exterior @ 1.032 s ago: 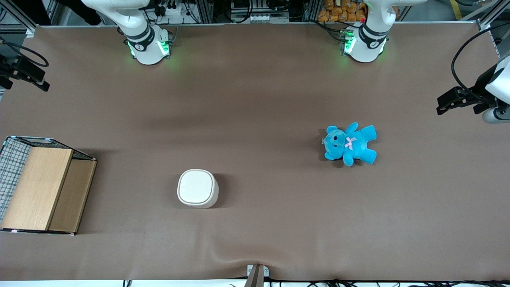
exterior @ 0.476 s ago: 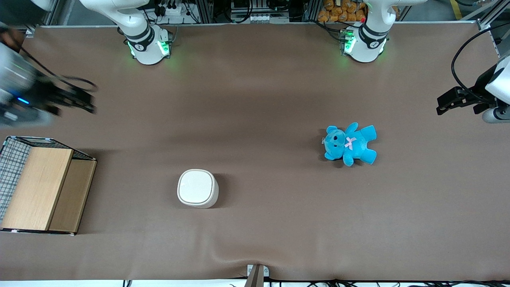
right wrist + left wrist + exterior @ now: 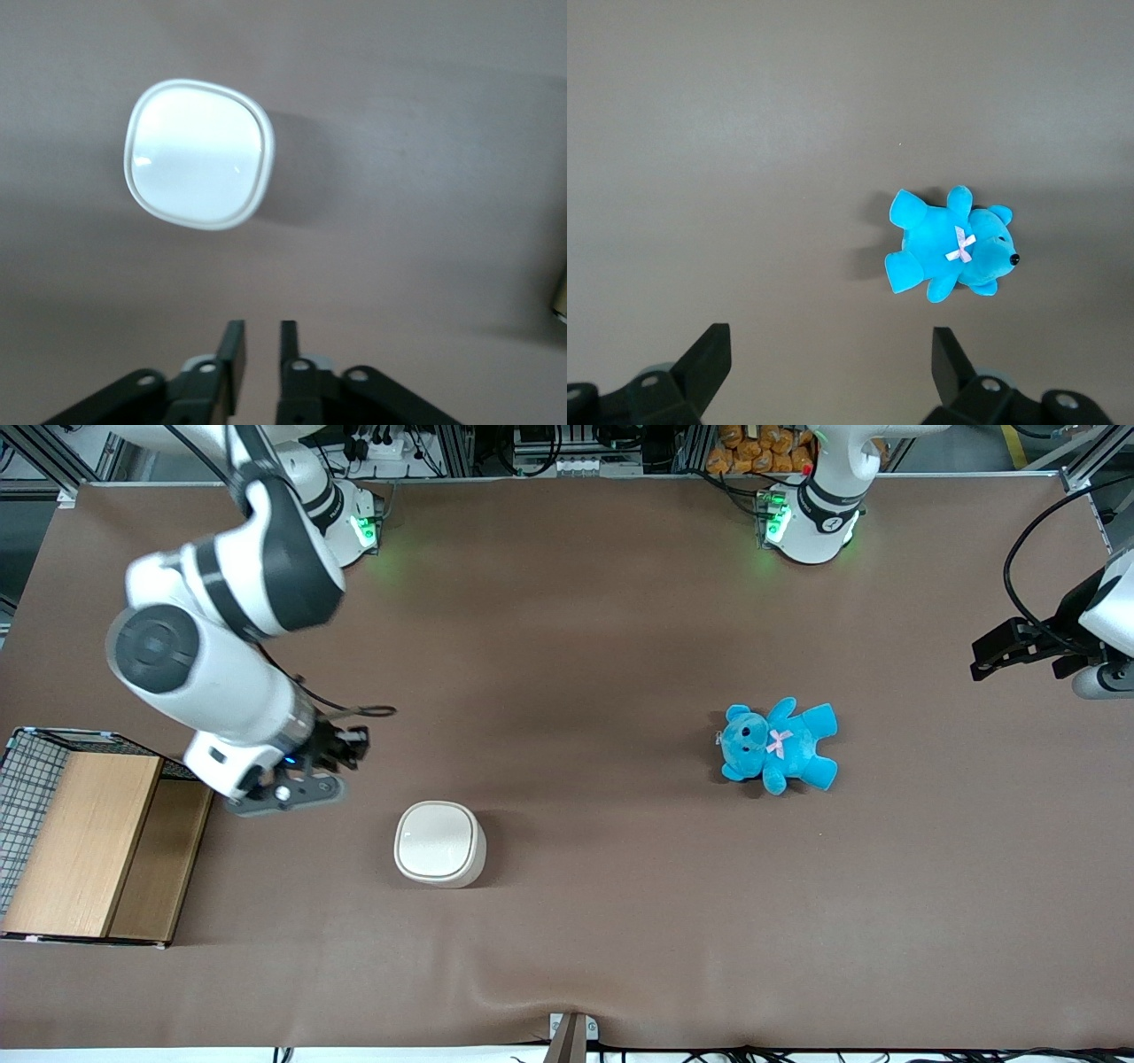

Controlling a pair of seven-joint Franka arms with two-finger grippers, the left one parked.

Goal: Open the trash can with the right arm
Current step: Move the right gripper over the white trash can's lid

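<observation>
Bare tabletop [image 3: 567, 921] all round the trash can [image 3: 439, 843], lid down. Gripper [image 3: 341, 748] hangs near it, farther from front cam, w/ fingers [image 3: 233, 354] nearly pressed together, gripping nothing.

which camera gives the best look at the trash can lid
The right wrist view: the trash can fills a small part of it, lid flat and closed, with the gripper apart from it, fingers nearly together. The front view shows it smaller; the left wrist view misses it.

No text or label can be read.
</observation>
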